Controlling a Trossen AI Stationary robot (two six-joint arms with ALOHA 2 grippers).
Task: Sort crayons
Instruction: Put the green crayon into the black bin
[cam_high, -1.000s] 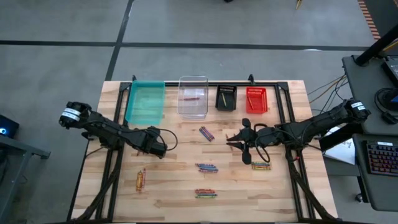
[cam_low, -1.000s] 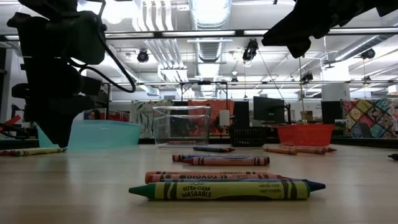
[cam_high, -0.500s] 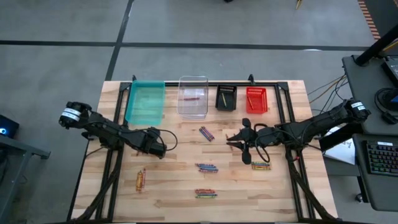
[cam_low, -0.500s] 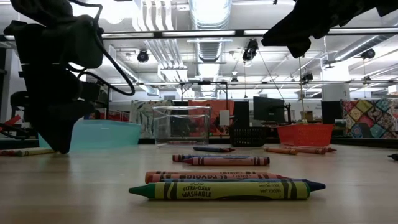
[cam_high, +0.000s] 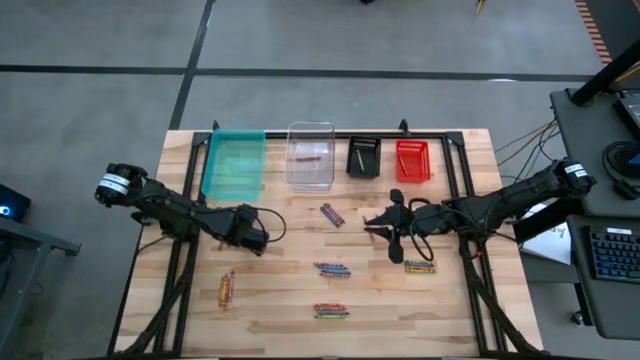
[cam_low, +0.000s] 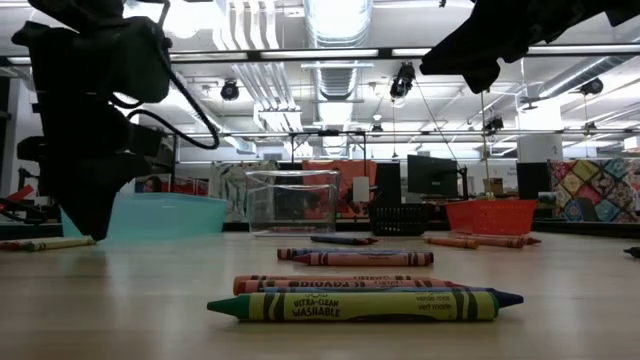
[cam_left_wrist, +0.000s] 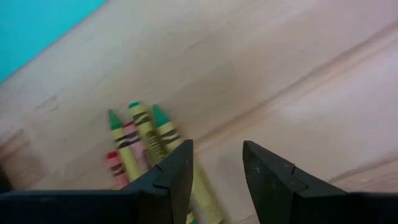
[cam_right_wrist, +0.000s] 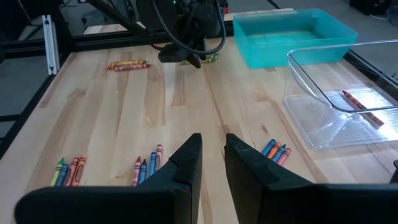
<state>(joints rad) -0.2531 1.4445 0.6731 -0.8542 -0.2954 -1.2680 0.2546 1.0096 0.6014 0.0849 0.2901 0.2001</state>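
Observation:
Crayons lie flat on the wooden table in small clusters: one (cam_high: 332, 214) in the middle, others (cam_high: 333, 269), (cam_high: 331, 311) nearer the front, one (cam_high: 226, 288) front left, one (cam_high: 420, 267) below my right gripper. My left gripper (cam_left_wrist: 217, 177) points steeply down, open, low over another cluster (cam_left_wrist: 140, 140) of green, yellow and red crayons near the teal bin (cam_high: 235, 163). One yellow-green crayon (cam_left_wrist: 163, 127) runs under one finger. My right gripper (cam_high: 383, 228) hangs high over the table's right half, slightly open, with nothing between its fingers (cam_right_wrist: 186, 163). My left gripper comes at the cluster from above, with one finger (cam_left_wrist: 174, 180) over the yellow-green crayon's lower end (cam_left_wrist: 200, 194). The finger hides that spot, and I cannot tell whether it touches the crayon. All the crayons outside the bins lie flat on the table.
Along the far edge stand a clear bin (cam_high: 310, 155) with a red crayon inside, a black bin (cam_high: 363, 157) and a red bin (cam_high: 412, 160), right of the teal one. Bare wood lies between the clusters in the middle.

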